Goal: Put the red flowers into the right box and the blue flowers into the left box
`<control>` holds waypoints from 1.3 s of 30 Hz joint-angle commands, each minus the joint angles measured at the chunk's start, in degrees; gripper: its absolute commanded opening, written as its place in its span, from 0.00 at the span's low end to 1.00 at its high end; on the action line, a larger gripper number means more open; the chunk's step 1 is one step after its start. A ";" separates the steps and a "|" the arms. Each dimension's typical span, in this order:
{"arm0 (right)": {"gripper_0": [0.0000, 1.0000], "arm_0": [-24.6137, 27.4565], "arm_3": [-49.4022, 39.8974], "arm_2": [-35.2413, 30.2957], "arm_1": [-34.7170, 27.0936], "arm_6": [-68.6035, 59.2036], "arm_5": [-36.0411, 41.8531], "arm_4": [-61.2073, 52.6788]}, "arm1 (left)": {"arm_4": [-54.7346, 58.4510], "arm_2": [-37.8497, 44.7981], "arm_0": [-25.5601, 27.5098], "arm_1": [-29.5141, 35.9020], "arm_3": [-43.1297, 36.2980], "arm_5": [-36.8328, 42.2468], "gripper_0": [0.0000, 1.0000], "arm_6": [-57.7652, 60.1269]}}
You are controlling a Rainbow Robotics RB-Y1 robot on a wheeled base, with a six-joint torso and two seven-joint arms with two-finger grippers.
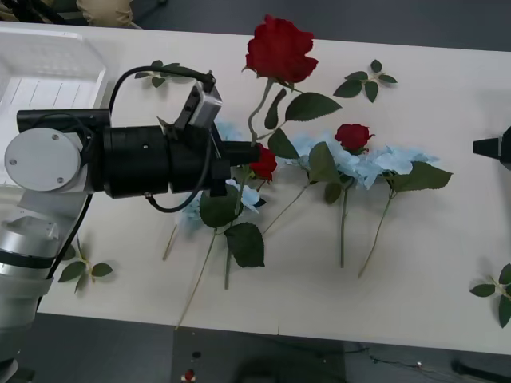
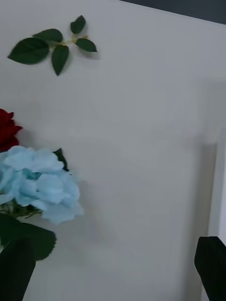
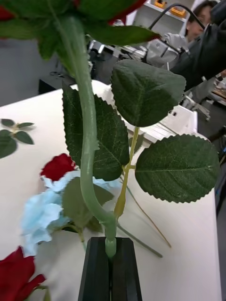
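Observation:
My left gripper (image 1: 249, 153) (image 3: 111, 249) is shut on the green stem (image 3: 84, 141) of one of the red flowers, whose bloom (image 1: 279, 48) stands lifted above the table. Two more red roses (image 1: 352, 136) (image 1: 264, 163) lie among the blue flowers (image 1: 377, 163) (image 1: 242, 196) at mid-table. The left box (image 1: 48, 36), a white basket, sits at the back left. The right box (image 3: 182, 121) shows white beyond the leaves in the left wrist view. My right gripper (image 1: 489, 148) (image 2: 113, 277) hovers open at the table's right edge, near a blue hydrangea head (image 2: 40, 186) and a rose (image 2: 7, 129).
Loose green leaf sprigs lie around the table: one at the back (image 1: 363, 82) (image 2: 52, 44), one by the left box (image 1: 164, 73), one near the front left (image 1: 84, 270) and one at the front right (image 1: 499, 291). Bare white tabletop (image 1: 431, 263) lies right of the flowers.

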 commanded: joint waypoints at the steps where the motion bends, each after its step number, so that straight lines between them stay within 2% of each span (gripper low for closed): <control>1: 1.00 7.08 -9.49 -5.34 4.71 1.61 -3.55 -4.99 | 0.80 -1.55 -0.14 -0.54 -2.45 0.21 0.00 -8.11; 7: 1.00 12.88 -17.40 -9.11 14.73 12.24 -5.65 -12.73 | 1.51 -2.60 -0.14 -1.50 -2.45 0.30 0.00 -9.25; 12: 1.00 14.64 -16.78 -9.03 24.31 28.50 -7.32 -20.82 | 2.74 -3.39 -0.22 -1.68 -2.45 0.12 0.00 -10.13; 16: 1.00 14.81 -13.18 -7.45 28.62 40.02 -7.41 -27.85 | 3.00 -3.65 -0.31 -1.68 -2.45 0.03 0.00 -10.65; 22: 1.00 14.37 -5.45 -1.82 29.15 55.66 -8.82 -37.25 | 3.18 -4.45 -0.31 -1.68 -2.45 -1.37 0.00 -11.09; 28: 1.00 14.20 -4.74 -1.29 29.15 56.81 -8.82 -37.95 | 3.18 -4.45 -0.31 -1.68 -2.45 -1.37 0.00 -11.09; 29: 1.00 10.15 5.45 6.27 27.30 69.95 -8.99 -46.48 | 3.18 -4.45 -0.31 -1.68 -2.45 -1.37 0.00 -11.09; 39: 1.00 1.45 20.39 17.87 27.30 69.95 -10.22 -58.96 | 3.18 -4.45 -0.31 -1.68 -2.45 -1.37 0.00 -11.09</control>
